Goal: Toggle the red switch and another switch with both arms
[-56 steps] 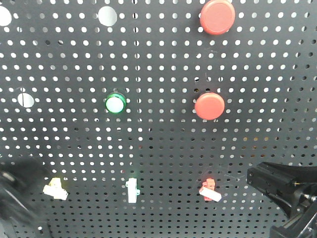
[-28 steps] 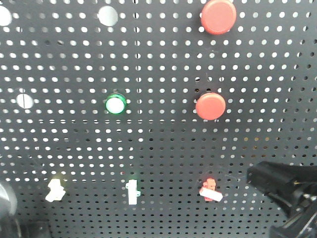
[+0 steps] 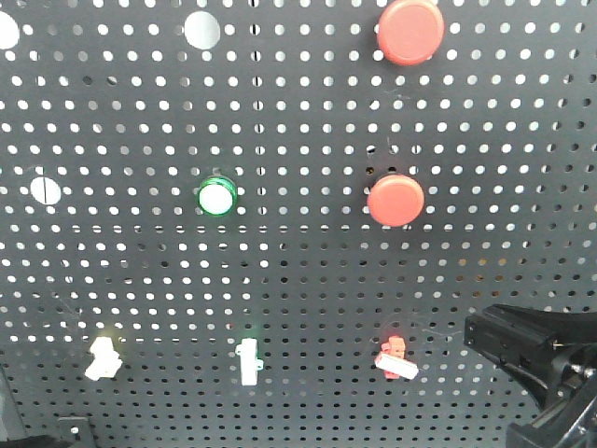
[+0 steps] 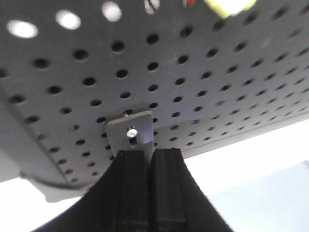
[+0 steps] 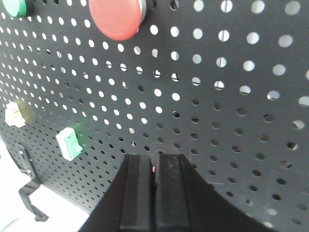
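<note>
Red switch (image 3: 395, 357) taken with the right pincer (image 5: 154, 157) first. In the right wrist view the pincer's fingers are pressed flat together, clenched on nothing. A sliver of red shows in the seam between them (the switch beyond; the rest of it is hidden). In the front view the pincer's dark boxy tip sits to the switch's right, near but apart, at about the same height. The switch's white lever tip is angled down to the right. The switch is in the bottom row of the pegboard (image 3: 308, 121), below the lower red push button (image 3: 395, 199). A second red push button (image 3: 410, 31) is at the top edge.

Left pincer (image 4: 149, 153) is clear in its wrist view only. Its fingers are closed against each other, gripping nothing, and point at a small metal bracket (image 4: 130, 133) on the pegboard's lower edge. Whitish switch (image 3: 102, 358) is at the left end of the bottom row. In the left wrist view it lies well up the board from the pincer, yellow-tinted and blurred. Between the two switches stands a slim white toggle (image 3: 249, 360) with a green glow. Higher up and a little left of it is a green-ringed round button (image 3: 216, 197).
</note>
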### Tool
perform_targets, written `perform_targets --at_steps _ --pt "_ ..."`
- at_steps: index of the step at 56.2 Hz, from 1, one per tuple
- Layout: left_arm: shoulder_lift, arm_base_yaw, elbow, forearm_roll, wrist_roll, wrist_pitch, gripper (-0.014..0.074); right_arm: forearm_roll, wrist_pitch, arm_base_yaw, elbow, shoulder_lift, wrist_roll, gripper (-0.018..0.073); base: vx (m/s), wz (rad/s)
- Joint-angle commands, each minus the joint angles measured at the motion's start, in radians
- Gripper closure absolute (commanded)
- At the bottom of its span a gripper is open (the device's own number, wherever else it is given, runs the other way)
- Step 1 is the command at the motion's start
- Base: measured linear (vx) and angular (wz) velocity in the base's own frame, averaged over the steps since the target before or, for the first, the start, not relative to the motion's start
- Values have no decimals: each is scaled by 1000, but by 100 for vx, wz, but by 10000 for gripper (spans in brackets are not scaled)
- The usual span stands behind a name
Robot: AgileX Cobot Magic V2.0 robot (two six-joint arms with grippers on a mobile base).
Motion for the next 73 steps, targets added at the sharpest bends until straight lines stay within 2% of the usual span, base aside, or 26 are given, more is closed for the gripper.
perform_targets --at_steps 1,15,29,52,58,59,73 --pt "-54 1 -1 -13 -14 -49 594 16 -68 -1 -34 27 -10 566 0 0" --pt "-151 1 50 -9 -12 -74 594 30 -76 1 -34 192 -53 566 0 0" --pt "-162 1 68 -10 -12 -96 594 122 -89 1 -41 237 -77 566 0 0" --pt "-162 1 70 -10 -12 -96 594 319 -59 1 -104 265 -259 566 0 0" --pt "-162 1 76 -10 -12 -100 594 366 -29 1 -104 327 -303 566 0 0" --pt "-162 1 85 -10 -12 -117 594 389 30 1 -104 390 -332 566 0 0" --pt "-162 1 84 -11 -14 -124 594 389 153 1 -104 476 -339 566 -1 -3"
